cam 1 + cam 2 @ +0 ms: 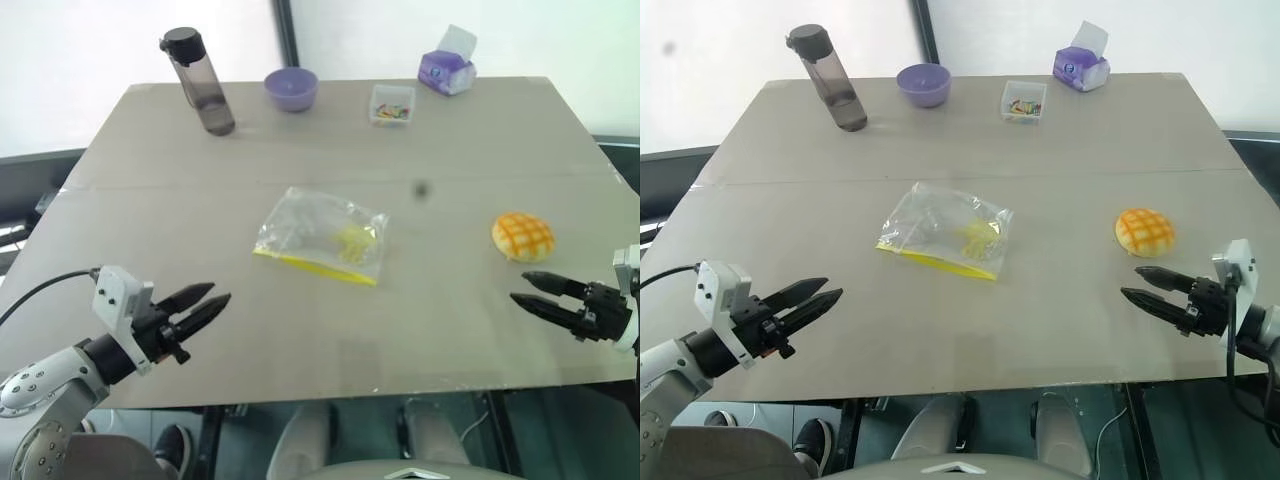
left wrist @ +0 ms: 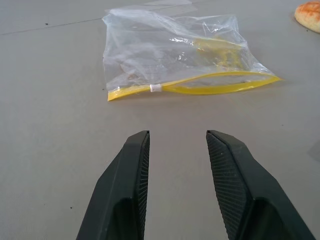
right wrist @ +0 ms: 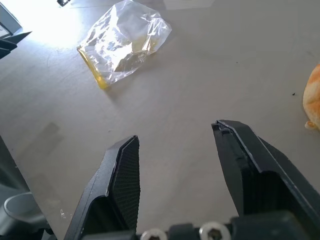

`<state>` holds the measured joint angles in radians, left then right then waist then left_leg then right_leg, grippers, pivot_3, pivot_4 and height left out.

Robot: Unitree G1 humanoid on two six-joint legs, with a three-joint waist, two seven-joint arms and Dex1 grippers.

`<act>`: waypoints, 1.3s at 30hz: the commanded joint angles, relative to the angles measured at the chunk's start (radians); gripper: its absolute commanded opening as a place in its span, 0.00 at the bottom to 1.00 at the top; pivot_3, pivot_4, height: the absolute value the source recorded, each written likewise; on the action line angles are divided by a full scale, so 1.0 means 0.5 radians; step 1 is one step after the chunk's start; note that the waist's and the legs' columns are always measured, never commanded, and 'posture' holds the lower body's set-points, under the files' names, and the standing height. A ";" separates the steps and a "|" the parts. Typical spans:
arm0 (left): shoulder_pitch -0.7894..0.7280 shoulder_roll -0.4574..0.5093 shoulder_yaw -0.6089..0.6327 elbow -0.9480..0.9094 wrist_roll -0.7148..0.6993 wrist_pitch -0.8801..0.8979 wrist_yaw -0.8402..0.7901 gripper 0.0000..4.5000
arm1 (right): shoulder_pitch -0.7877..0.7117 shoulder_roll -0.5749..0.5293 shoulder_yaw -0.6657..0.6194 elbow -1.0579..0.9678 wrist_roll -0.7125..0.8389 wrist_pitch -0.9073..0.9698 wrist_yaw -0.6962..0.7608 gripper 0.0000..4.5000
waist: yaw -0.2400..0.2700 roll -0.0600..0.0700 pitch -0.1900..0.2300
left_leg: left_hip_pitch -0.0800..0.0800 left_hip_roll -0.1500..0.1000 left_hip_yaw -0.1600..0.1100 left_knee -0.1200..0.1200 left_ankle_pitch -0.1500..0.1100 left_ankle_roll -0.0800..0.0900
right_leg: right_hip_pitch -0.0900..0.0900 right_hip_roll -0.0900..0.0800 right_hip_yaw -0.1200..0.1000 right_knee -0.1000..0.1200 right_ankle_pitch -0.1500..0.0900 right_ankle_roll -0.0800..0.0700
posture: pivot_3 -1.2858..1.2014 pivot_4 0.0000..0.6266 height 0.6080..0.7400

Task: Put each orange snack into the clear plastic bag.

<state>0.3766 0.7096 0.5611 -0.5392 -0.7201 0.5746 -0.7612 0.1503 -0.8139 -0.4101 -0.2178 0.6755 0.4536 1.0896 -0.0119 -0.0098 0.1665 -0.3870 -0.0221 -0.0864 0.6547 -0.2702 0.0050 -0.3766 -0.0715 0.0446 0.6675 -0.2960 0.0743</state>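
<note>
On the table's right side sat the bun [image 1: 523, 236], near my right gripper [image 1: 531, 291], whose fingers were apart and empty like the left gripper [image 1: 207, 304]. It looked soft and squashable; I judged a gentle side hold best. Mid-table lay the limp, slippery bag [image 1: 320, 236].

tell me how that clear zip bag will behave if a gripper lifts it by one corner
The clear plastic bag looks thin and crinkled, so it would probably sag and fold rather than hold its shape. It seems nearly empty and lies flat on the table, so it is likely very light and may slide when nudged. Its yellow zip strip looks the firmest part to grip.
</note>
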 commanded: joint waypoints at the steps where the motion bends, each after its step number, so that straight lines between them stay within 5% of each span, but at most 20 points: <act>1: -0.009 0.000 0.023 -0.022 0.029 -0.063 -0.005 0.42 | 0.038 0.014 -0.069 -0.054 0.023 -0.044 0.018 0.57 | 0.000 0.000 0.000 | 0.000 0.000 0.000 0.000 0.000 0.000 | 0.000 0.000 0.000 0.000 0.000 0.000 | 0.52 0.24 1.00; 26: -0.163 -0.002 -0.108 0.057 0.120 -0.102 0.002 0.42 | 0.088 0.053 -0.043 -0.186 0.077 0.003 -0.052 0.57 | 0.001 0.000 0.000 | 0.000 0.000 0.000 -0.002 0.000 0.000 | 0.000 0.000 0.000 -0.002 0.000 0.000 | 0.52 0.24 1.00; 35: -0.675 0.097 -0.296 0.569 0.058 0.148 -0.037 0.42 | -0.174 0.077 0.032 -0.378 0.350 0.302 -0.262 0.57 | 0.003 0.000 0.000 | 0.002 -0.001 -0.001 -0.002 0.000 0.000 | 0.000 0.002 -0.001 0.001 0.000 0.000 | 0.52 0.24 1.00; 39: -1.111 0.065 -0.396 0.928 0.088 0.110 -0.096 0.67 | -0.219 0.017 0.086 -0.400 0.267 0.274 -0.227 0.85 | 0.009 -0.003 0.000 | 0.000 -0.004 -0.004 -0.001 0.000 0.000 | 0.000 0.001 -0.004 0.002 0.000 0.000 | 0.52 0.24 1.00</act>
<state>-0.1326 0.7353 0.3676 -0.1138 -0.6716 0.6440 -0.7896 0.0462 -0.7835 -0.3602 -0.3837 0.8108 0.5951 0.9710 -0.0074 -0.0111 0.1667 -0.3880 -0.0243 -0.0893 0.6546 -0.2699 0.0049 -0.3772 -0.0710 0.0417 0.6681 -0.2959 0.0745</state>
